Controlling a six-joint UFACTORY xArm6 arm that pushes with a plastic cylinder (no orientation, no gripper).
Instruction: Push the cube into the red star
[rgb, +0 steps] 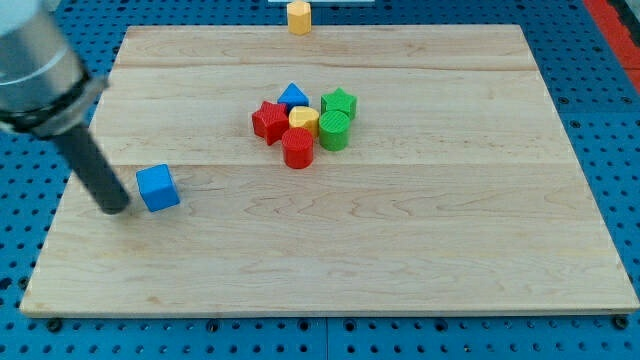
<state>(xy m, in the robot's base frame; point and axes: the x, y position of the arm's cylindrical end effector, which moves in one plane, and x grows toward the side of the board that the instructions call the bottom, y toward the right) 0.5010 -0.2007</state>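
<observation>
A blue cube (158, 187) lies on the wooden board at the view's left. A red star (268, 121) lies near the board's middle, at the left of a tight cluster of blocks. My tip (116, 209) rests on the board just left of the blue cube, a small gap apart from it. The rod slants up to the view's top left. The cube is well left of and below the red star.
Clustered with the red star are a blue triangle (292, 96), a yellow block (303, 121), a red cylinder (298, 148), a green cylinder (335, 130) and a green star (340, 103). A yellow block (298, 17) stands at the board's top edge.
</observation>
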